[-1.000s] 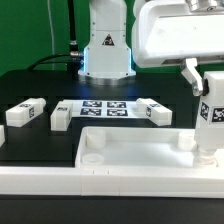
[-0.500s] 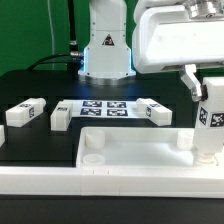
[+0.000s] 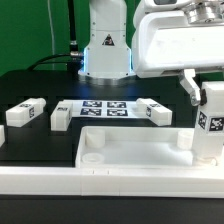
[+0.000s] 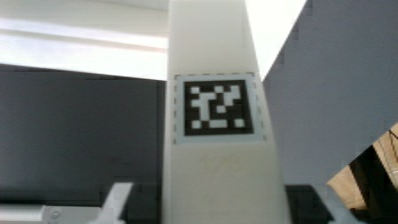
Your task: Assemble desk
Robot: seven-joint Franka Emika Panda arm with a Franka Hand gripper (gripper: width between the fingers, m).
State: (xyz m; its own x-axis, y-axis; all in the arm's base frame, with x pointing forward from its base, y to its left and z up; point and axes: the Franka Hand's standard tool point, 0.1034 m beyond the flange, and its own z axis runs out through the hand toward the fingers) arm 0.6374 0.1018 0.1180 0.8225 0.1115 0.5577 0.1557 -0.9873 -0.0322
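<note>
Arm: the white wrist housing fills the upper corner at the exterior view's right, directly above the gripper, with the hand pointing down at a slant toward the table
Arm base: the base stands upright well behind the gripper, off to the exterior view's left of it
Gripper: the gripper is clamped on the upper part of the leg
Fingers, exterior view: one light grey finger lies against the leg's side that faces the exterior view's left; the other is hidden behind the leg
Fingers, wrist view: the fingers flank the leg, one on each side, and touch it
Leg: upright, running straight down from the gripper, with its square tag facing the wrist camera
Leg's lower end: at the tabletop's corner right below the gripper; cannot tell whether it is seated in a socket
Tabletop: the tabletop lies flat below the gripper and stretches from it toward the exterior view's left, rim up
Near socket: a round socket shows just beside the leg's lower end
Nearest loose leg: the nearest loose leg lies flat on the black table, behind the tabletop and lower than the gripper
Marker board: the marker board lies beyond that leg, farther from the gripper
Farther loose legs: the farther loose legs lie past the marker board, well apart from the gripper
</note>
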